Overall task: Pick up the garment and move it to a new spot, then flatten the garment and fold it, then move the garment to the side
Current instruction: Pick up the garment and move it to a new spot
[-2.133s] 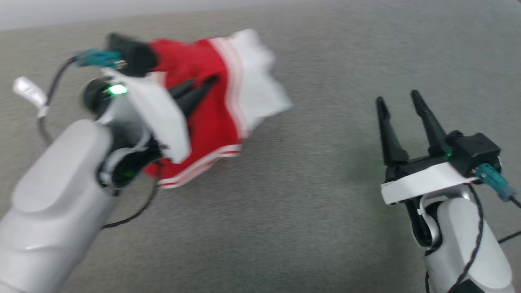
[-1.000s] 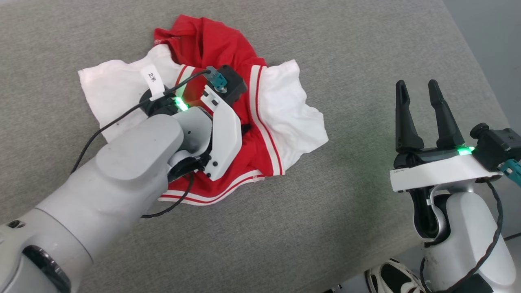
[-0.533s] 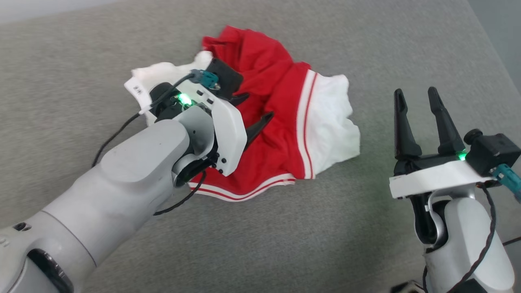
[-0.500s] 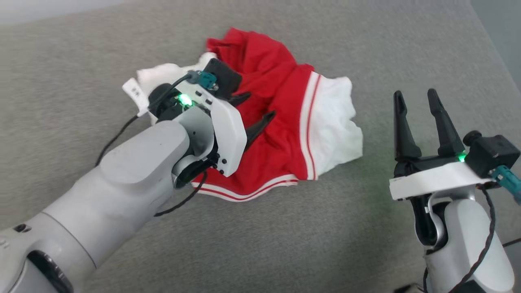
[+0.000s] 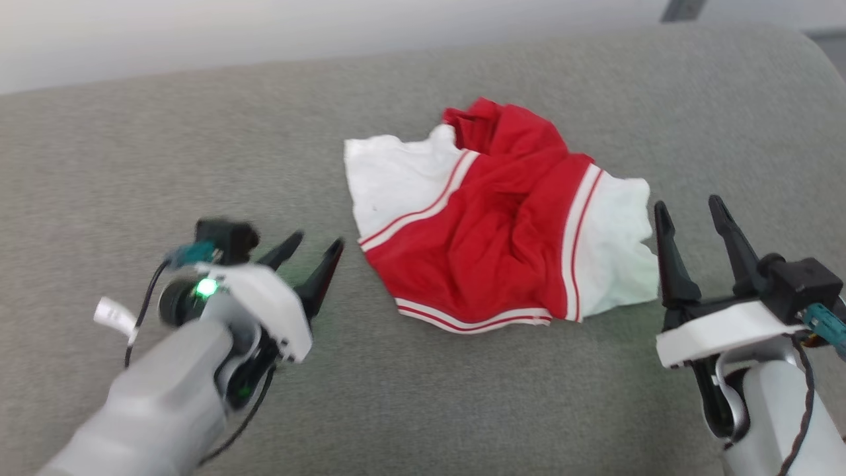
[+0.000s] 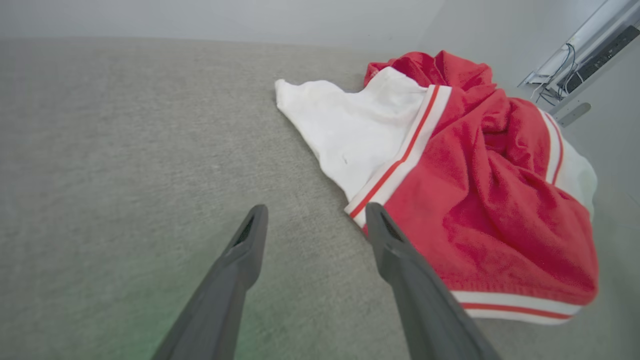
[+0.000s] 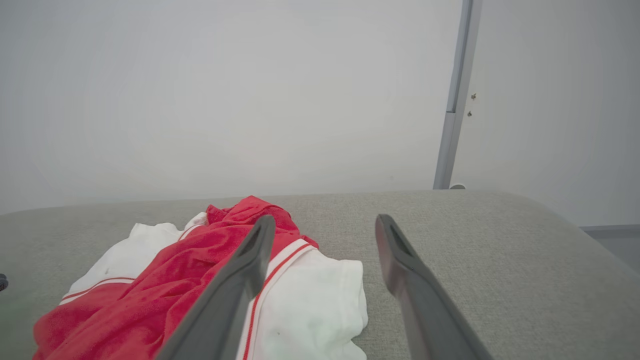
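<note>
The crumpled red-and-white jersey T-shirt is soft knit cloth, matt, and its red part looks faintly fuzzy up close. The grey upholstered worktop under it is covered in a coarse woven fabric, matt and grainy. The long dark fingers of the left gripper and the right gripper look like smooth matt plastic. The pale left forearm has a smooth, slightly glossy plastic shell. The pale wall is smooth and matt.

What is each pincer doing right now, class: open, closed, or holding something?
Left pincer: open, holding nothing, beside the garment.
Right pincer: open, holding nothing.
</note>
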Controlling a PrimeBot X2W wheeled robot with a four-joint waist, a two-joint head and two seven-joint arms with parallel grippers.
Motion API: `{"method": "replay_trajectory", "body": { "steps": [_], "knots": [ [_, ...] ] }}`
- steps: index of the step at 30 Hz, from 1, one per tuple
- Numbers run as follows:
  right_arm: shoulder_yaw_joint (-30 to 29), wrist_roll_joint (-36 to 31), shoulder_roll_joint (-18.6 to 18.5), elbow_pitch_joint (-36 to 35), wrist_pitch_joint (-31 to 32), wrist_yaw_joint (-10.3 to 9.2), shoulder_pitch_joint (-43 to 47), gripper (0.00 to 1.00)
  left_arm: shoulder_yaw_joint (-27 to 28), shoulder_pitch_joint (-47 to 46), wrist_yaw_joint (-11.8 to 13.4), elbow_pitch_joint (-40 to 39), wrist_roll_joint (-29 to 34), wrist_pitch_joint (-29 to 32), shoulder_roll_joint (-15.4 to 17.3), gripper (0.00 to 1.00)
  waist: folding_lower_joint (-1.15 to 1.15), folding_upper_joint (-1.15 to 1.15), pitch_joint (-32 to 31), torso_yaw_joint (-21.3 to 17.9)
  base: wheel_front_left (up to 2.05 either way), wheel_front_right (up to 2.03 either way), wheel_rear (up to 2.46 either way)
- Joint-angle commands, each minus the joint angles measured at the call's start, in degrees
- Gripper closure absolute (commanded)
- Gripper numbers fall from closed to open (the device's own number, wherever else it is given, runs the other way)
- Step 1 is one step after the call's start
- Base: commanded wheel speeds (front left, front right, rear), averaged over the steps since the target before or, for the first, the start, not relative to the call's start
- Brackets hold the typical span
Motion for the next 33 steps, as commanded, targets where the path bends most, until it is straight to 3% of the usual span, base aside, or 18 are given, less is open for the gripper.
{"method": "replay_trajectory", "body": {
  "steps": [1, 9, 13, 17, 18, 25, 33],
  "knots": [
    [-0.14, -0.38, -0.74, 0.19, -0.1, -0.02, 1.16, 0.0, 2.12, 3.2, 0.24, 0.67, -0.73, -0.76, -0.11, 0.0, 0.0, 0.0, -2.72, 2.81, 0.0, 0.0, 0.0],
    [-2.15, -0.68, -1.83, 0.12, -0.1, -0.02, 4.7, 0.0, 23.02, 17.65, 3.09, -4.57, 7.9, -0.94, 0.23, 0.0, 0.0, 0.0, -6.16, 5.98, 0.0, 0.0, 0.0],
    [-3.24, -0.76, -2.04, -0.18, -0.1, -0.02, 6.76, 0.0, 37.39, 28.77, 4.92, -11.32, 16.39, -0.95, -1.68, 0.0, 0.0, 0.0, -7.74, 7.03, 0.0, 0.0, 0.0],
    [-4.1, -0.81, -2.11, -0.58, -0.1, -0.02, 8.46, 0.0, 47.79, 37.45, 5.72, -18.34, 25.93, -0.97, -4.27, 0.0, 0.0, 0.0, -8.64, 7.82, 0.0, 0.0, 0.0],
    [-4.35, -0.85, -2.18, -0.73, -0.1, -0.02, 9.13, 0.0, 51.35, 40.85, 6.09, -21.53, 31.15, -0.96, -5.35, 0.0, 0.0, 0.0, -8.91, 7.94, 0.0, 0.0, 0.0],
    [-4.9, -0.9, -2.36, -1.08, -0.11, -0.02, 10.13, 0.0, 61.59, 49.24, 7.22, -32.1, 46.08, -0.97, -10.67, 0.0, 0.0, 0.0, -9.39, 7.37, 0.0, 0.0, 0.0],
    [-5.05, -0.69, -2.75, -0.5, -0.11, -0.02, 9.67, 0.0, 68.08, 52.46, 3.76, -34.88, 53.37, -0.97, -16.21, 0.0, 0.0, 0.0, -8.94, 6.72, 0.0, 0.0, 0.0]
  ]
}}
